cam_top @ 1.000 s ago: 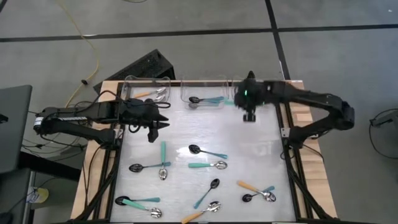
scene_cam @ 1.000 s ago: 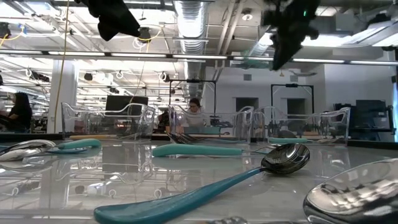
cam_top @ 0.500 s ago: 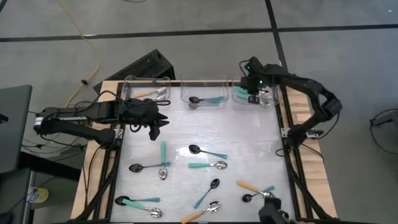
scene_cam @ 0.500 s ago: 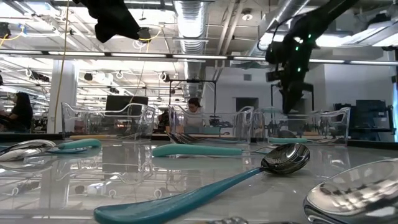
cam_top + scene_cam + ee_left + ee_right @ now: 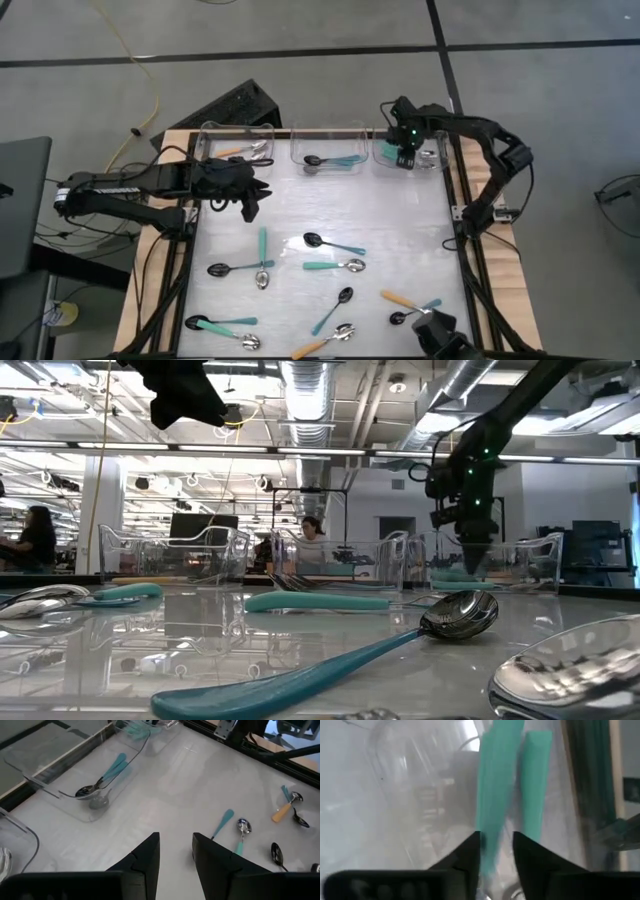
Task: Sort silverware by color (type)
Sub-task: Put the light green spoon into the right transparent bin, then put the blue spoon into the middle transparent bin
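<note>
The silverware is lying scattered over the white table, with more of it resting in three clear bins along the far edge. In the right bin, two teal handles are lying side by side, their long axes running roughly parallel. The right gripper is hovering low inside that bin with its jaws parted on either side of one teal handle; whether they are gripping it cannot be told. The middle bin is holding black-bowled teal spoons pointing along the bin's length. The left bin is holding an orange-handled spoon. On the open table, the spoons are pointing every which way, several lying crossed in pairs. The left gripper is hanging above the table near the left bin, jaws slightly apart and grasping nothing.
</note>
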{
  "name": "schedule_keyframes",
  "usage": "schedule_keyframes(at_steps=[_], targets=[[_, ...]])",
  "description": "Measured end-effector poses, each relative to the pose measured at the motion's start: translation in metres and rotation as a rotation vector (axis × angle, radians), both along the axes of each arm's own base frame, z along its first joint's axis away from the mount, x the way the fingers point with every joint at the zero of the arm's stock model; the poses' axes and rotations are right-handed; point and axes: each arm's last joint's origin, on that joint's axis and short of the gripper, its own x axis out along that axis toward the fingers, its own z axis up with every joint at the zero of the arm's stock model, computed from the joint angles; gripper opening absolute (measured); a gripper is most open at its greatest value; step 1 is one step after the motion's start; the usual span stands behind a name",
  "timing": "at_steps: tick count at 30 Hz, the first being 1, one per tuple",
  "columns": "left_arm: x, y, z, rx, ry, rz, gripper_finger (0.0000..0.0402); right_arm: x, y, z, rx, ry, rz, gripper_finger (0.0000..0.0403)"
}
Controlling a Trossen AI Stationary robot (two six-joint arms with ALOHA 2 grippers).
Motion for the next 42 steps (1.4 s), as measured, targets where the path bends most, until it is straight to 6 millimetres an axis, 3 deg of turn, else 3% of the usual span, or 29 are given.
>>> schedule_keyframes(at_steps=[5,8,11,17,22,25,28,35,42], targets=[[0.0,0.0,0.0,0.01,0.008,-0.008,0.01,-0.002,0.002,0.0,0.029,0.017,-0.024,0.0227],[-0.001,0.0,-0.002,0.002,0.031,-0.02,0.01,-0.004,0.005,0.003,0.038,0.015,-0.063,0.0256],[-0.004,-0.002,-0.006,-0.031,0.071,-0.057,0.01,-0.006,0.01,0.011,0.049,0.013,-0.108,0.0262],[-0.012,-0.005,-0.015,-0.118,0.185,-0.08,0.01,-0.004,0.029,0.052,-0.018,-0.079,-0.197,0.0263],[-0.019,-0.01,-0.036,-0.295,0.281,0.058,0.01,-0.001,0.061,0.092,-0.093,-0.239,-0.265,0.0264],[-0.019,-0.015,-0.055,-0.448,0.287,0.189,0.01,0.003,0.086,0.111,-0.042,-0.378,-0.299,0.0264],[-0.019,-0.021,-0.077,-0.55,0.333,0.2,0.01,0.009,0.111,0.126,0.042,-0.496,-0.29,0.0264],[-0.01,-0.033,-0.1,-0.611,0.341,0.138,0.01,0.028,0.162,0.138,0.124,-0.575,-0.153,0.0264],[0.003,-0.034,-0.114,-0.767,0.342,0.384,0.01,0.048,0.195,0.136,0.189,-0.583,-0.053,0.0264]])
